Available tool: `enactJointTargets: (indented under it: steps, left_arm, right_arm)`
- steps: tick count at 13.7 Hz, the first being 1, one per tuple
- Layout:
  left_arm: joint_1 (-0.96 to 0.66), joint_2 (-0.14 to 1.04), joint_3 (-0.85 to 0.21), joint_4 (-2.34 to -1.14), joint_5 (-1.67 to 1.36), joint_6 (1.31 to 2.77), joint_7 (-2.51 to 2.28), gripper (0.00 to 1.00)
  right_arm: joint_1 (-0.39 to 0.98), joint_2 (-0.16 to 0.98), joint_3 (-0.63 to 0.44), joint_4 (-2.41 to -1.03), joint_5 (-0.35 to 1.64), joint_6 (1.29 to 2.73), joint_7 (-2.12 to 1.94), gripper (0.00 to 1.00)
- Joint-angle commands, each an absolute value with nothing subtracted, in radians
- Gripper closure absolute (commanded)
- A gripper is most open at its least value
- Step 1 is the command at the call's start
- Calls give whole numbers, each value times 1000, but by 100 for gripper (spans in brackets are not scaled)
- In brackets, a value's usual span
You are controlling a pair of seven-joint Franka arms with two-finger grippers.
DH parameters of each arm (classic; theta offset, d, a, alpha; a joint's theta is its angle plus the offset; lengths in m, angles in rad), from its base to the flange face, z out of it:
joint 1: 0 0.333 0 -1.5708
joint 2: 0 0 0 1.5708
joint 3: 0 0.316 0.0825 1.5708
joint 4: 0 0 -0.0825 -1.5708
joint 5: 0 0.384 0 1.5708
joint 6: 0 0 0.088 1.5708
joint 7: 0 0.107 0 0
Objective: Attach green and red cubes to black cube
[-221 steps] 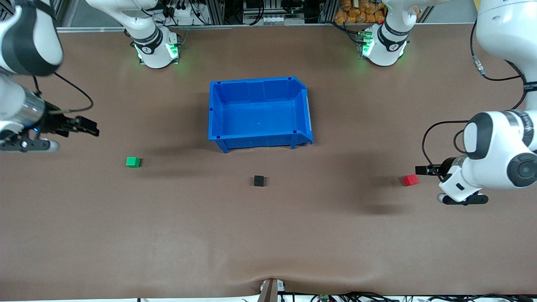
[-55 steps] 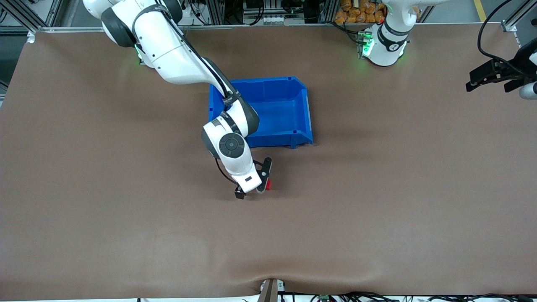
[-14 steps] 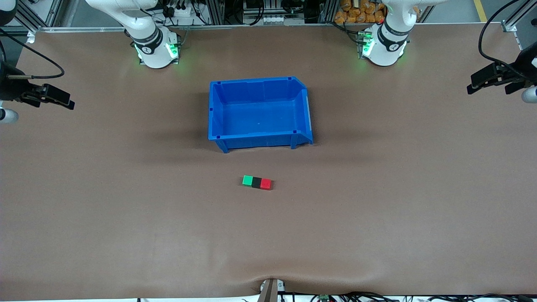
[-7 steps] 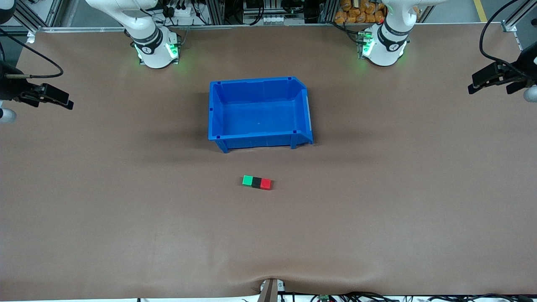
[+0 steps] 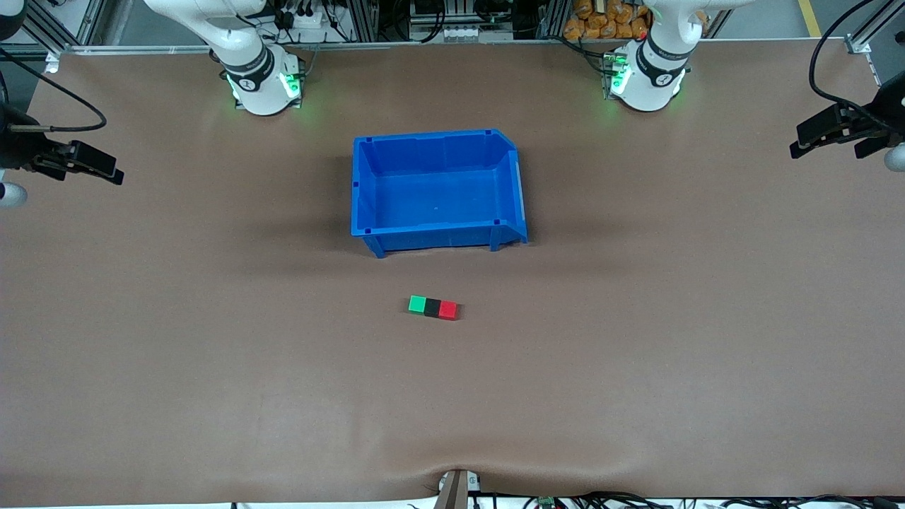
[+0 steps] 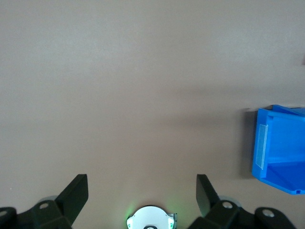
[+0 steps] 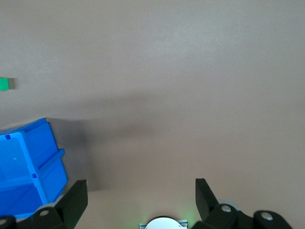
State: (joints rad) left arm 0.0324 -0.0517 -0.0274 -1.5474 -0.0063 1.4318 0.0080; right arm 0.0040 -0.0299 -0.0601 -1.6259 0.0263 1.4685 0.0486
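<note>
Green cube (image 5: 417, 304), black cube (image 5: 432, 307), red cube (image 5: 447, 309) joined mid-bench. Probably light, rigid; grab by the long sides. Left gripper (image 5: 820, 131) and right gripper (image 5: 83, 162) wide, empty, waiting at the bench's end edges.

The brown bench (image 5: 212, 396) carried a blue bin (image 5: 521, 185) near its middle. Nearer the front edge, green cube (image 5: 417, 304), black cube (image 5: 433, 307) and red cube (image 5: 447, 309) lay touching in a row.

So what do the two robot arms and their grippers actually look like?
Both arms have glossy white shells with black bands at the joints and green lights glowing at their bases. The left gripper and the right gripper are matte black with two flat, angular fingers each. Thin black cables loop along both wrists.
</note>
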Motion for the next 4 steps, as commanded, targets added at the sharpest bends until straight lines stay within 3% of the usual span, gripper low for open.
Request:
enactJointTargets:
  steps: [1,4]
  left_arm:
    - [41,-38,-32,-1523,-21,1427,-3,0]
    - [38,-35,-32,-1522,-21,1425,-3,0]
  right_arm:
    - [-18,-44,-48,-1628,40,1462,51,0]
    - [-18,-43,-48,-1628,40,1463,51,0]
